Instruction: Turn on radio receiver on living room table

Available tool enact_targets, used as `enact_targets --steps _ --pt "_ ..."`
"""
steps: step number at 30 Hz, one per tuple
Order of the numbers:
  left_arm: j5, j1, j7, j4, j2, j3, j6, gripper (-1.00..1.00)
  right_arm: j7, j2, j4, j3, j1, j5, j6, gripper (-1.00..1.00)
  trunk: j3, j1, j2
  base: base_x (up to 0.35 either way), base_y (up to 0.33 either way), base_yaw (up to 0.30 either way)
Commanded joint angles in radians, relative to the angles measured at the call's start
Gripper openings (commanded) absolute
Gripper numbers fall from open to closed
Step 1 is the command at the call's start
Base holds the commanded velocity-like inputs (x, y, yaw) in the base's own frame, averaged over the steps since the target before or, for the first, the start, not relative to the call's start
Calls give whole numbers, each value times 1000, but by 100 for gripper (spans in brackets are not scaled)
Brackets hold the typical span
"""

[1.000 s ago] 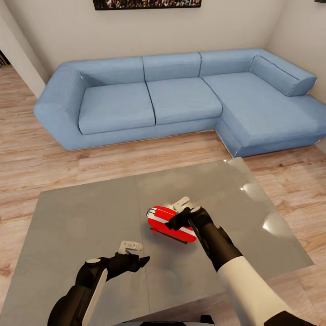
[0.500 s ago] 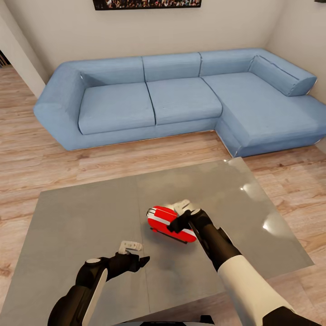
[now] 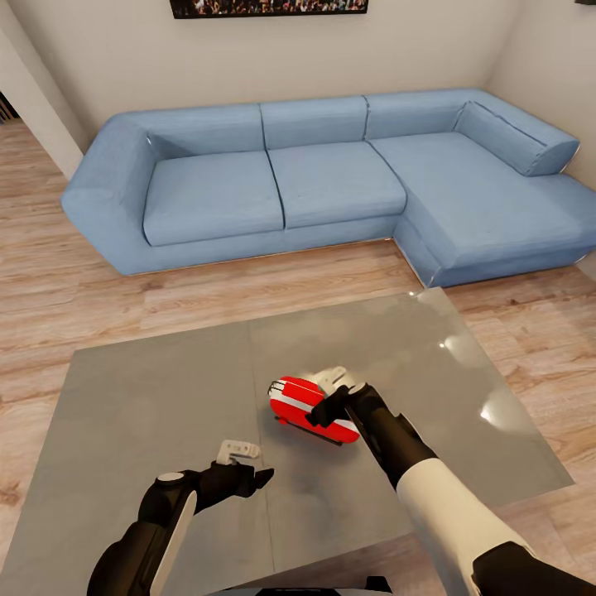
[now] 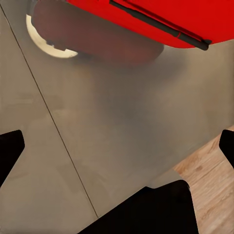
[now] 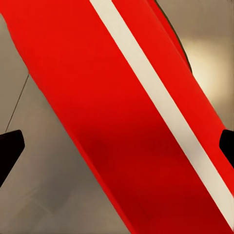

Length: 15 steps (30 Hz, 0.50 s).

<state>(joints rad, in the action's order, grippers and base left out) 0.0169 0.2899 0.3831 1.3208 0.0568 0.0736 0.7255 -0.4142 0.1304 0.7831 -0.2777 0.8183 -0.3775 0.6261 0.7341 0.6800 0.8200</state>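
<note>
- Radio receiver (image 3: 308, 406): a red case with white trim and a thin antenna rod along its near edge. It lies just right of the centre seam of the grey surface (image 3: 149, 397), in the living room, with the blue L-shaped sofa (image 3: 331, 178) at twelve o'clock beyond.
- Right pincer (image 3: 329, 389): poised on the radio's three-o'clock end. In the right wrist view the dark fingertips (image 5: 9, 146) sit at both margins with the red case (image 5: 122, 126) between them, so the fingers stand apart around it; actual contact cannot be confirmed.
- Left pincer (image 3: 248, 465): hovers above the surface at about seven o'clock from the radio, near it but apart. Its fingers (image 4: 9, 146) are spread on nothing, and its wrist view takes in the antenna rod.
- Change: over the last second the right pincer has eased slightly toward five o'clock and closer onto the case; the radio has not shifted.
- Meaning: the arm appears to be settling for the switching press; a glancing push could slide the radio across the glossy top.
</note>
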Motion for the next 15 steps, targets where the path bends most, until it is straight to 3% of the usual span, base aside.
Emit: enact_targets --steps 1,11,15 --pt "0 0 0 0 0 0 0 100 0 0 -1 0 0 0 0 100 0 0 0 0 0 0" --pt "0 0 0 0 0 0 0 100 3 -6 -2 1 1 -3 -2 100 0 0 0 0 0 0" --pt "0 0 0 0 0 0 0 100 4 -5 -4 2 1 -37 -3 100 0 0 0 0 0 0"
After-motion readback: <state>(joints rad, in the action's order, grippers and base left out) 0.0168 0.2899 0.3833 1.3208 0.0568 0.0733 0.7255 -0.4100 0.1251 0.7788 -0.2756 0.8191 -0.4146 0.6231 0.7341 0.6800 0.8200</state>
